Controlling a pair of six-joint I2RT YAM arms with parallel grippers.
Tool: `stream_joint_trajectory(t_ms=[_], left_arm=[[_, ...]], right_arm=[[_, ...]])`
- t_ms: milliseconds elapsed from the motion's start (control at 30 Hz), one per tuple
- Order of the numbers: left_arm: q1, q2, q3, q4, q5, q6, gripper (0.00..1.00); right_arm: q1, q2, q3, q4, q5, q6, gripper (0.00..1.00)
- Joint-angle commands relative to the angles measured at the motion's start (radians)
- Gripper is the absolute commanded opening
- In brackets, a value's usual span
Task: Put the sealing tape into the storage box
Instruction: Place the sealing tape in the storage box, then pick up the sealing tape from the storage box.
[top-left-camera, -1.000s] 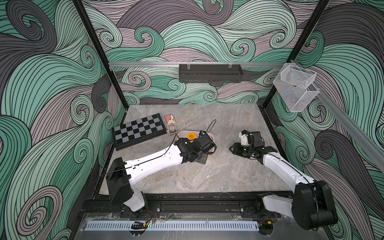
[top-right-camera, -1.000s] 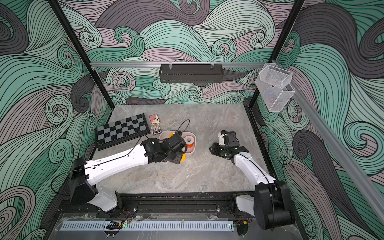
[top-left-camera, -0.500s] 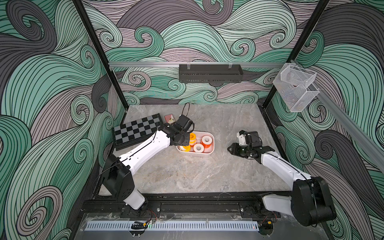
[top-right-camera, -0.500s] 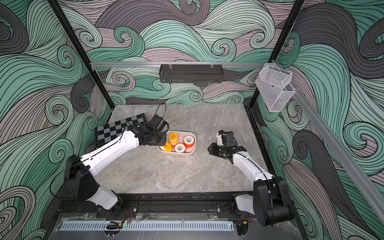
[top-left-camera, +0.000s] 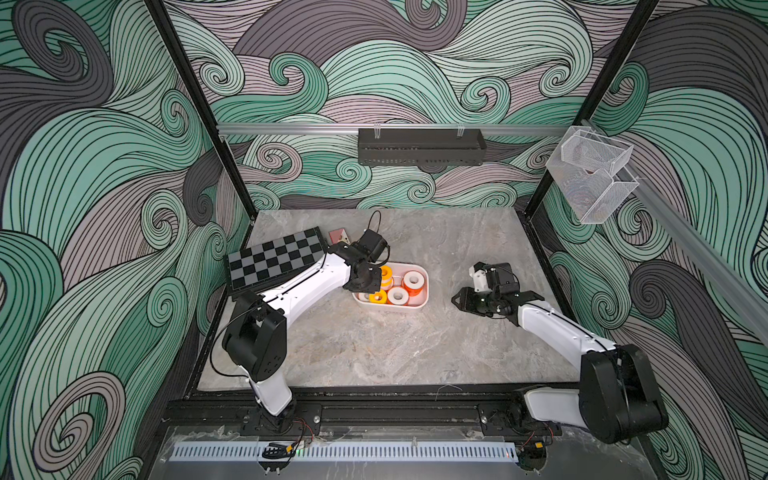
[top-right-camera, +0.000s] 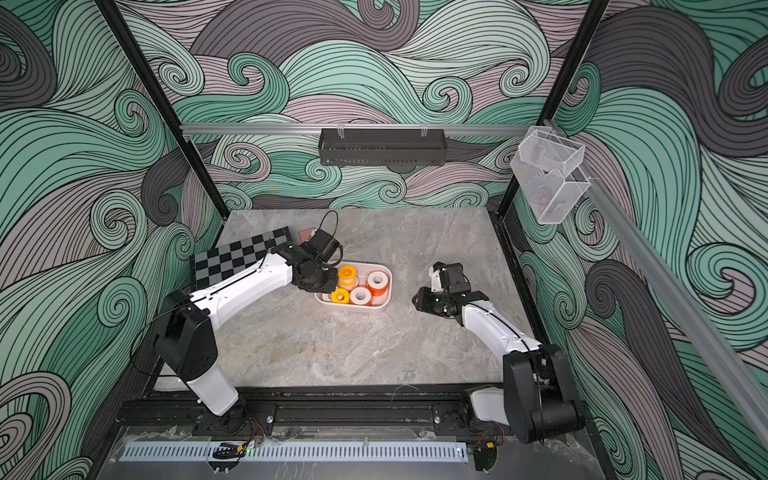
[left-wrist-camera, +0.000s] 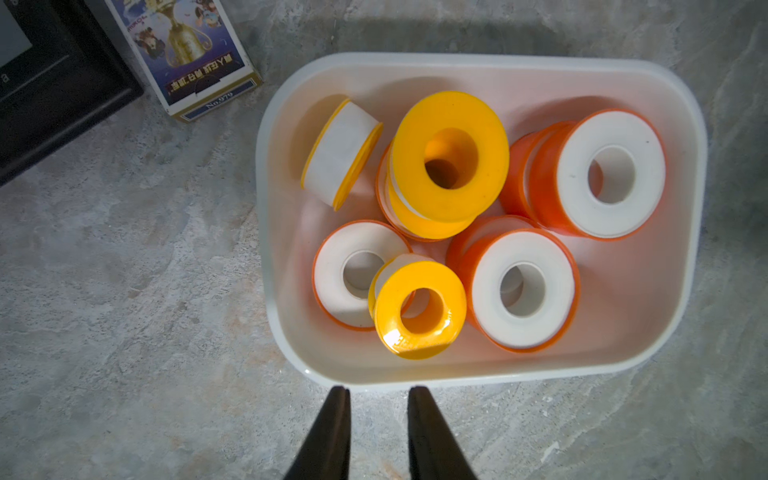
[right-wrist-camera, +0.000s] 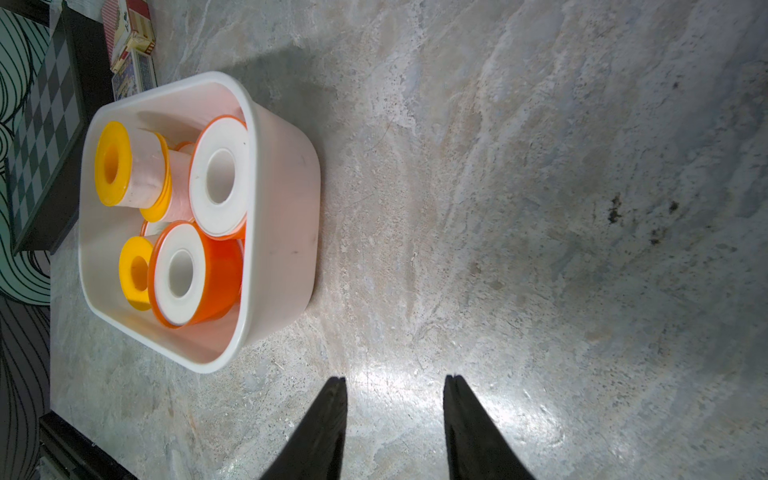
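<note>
The white storage box (left-wrist-camera: 498, 60) sits near the middle of the grey table (top-left-camera: 374, 353). All the sealing tape (left-wrist-camera: 486, 158) I can see is inside it. There are yellow rolls and orange ones, packed close, some lying on top of others.

The left gripper (left-wrist-camera: 379, 390) hangs just outside the box's rim. Its jaws are a little apart and hold nothing. In both top views the right gripper (right-wrist-camera: 395, 380) is off to the right of the box, with its jaws apart and empty too.

A chessboard (top-left-camera: 274, 259) and a card box (left-wrist-camera: 195, 54) lie by the box's upper left. Open table stretches between the box and the right gripper, and across the lower part of the frame.
</note>
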Motion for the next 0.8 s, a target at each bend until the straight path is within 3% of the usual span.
stream_joint_trajectory(t_ms=[0, 267, 467, 767], left_arm=[[0.017, -0.044, 0.016, -0.005, 0.008, 0.004, 0.3], [0.038, -0.034, -0.003, 0.032, -0.002, 0.002, 0.37], [0.072, 0.027, 0.002, 0.12, -0.016, 0.124, 0.4], [0.168, 0.064, -0.033, 0.239, 0.201, 0.284, 0.4]], right_arm=[[0.008, 0.008, 0.003, 0.01, -0.01, -0.003, 0.42], [0.014, 0.009, 0.007, 0.007, -0.009, -0.008, 0.43], [0.016, 0.012, 0.009, 0.004, -0.011, -0.008, 0.43], [0.024, 0.012, 0.007, 0.004, -0.02, -0.008, 0.43]])
